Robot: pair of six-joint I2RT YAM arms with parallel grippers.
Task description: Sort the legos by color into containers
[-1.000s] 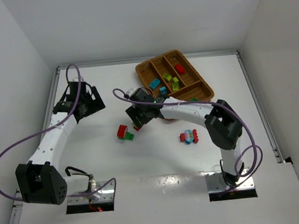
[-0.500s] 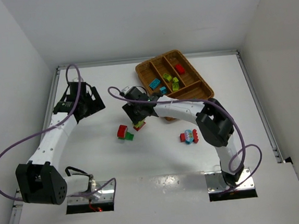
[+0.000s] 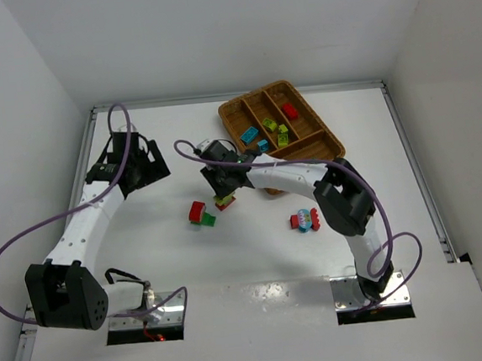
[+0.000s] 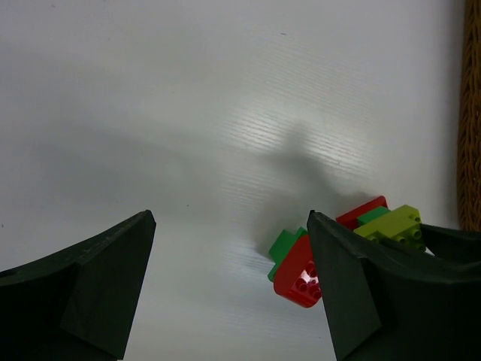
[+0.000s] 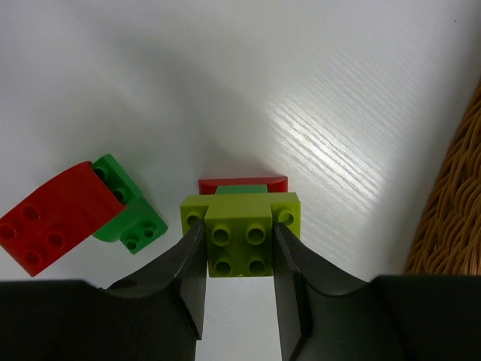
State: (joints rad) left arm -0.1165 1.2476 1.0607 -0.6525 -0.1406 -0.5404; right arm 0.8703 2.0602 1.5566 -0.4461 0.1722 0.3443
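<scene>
From above, your right gripper (image 3: 222, 190) sits down on a small clump (image 3: 224, 203) of bricks in the middle of the table (image 3: 147, 265). The wicker tray (image 3: 228, 114) lies just beyond it, up and to the right, with sorted bricks already in its sections. That is the direction the carry should take. Your left gripper (image 3: 134, 169) hangs well off to the left, so the right arm is clearly the nearer one. A red-and-green pair (image 3: 199, 214) lies just left of the clump.

In the left wrist view, the left gripper (image 4: 229, 222) has its jaws wide apart over bare table, holding nothing. The red-and-green pair (image 4: 294, 267) and the clump (image 4: 387, 222) lie ahead and to its right.

In the right wrist view, the right gripper (image 5: 239, 256) has its fingers (image 5: 188, 271) pressed on both sides of the top yellow-green brick (image 5: 239, 244), clamped as far as you can see. The wider yellow-green piece beneath runs crosswise to the jaws, over green and red. The wicker tray (image 5: 451, 210) lies to the right.
</scene>
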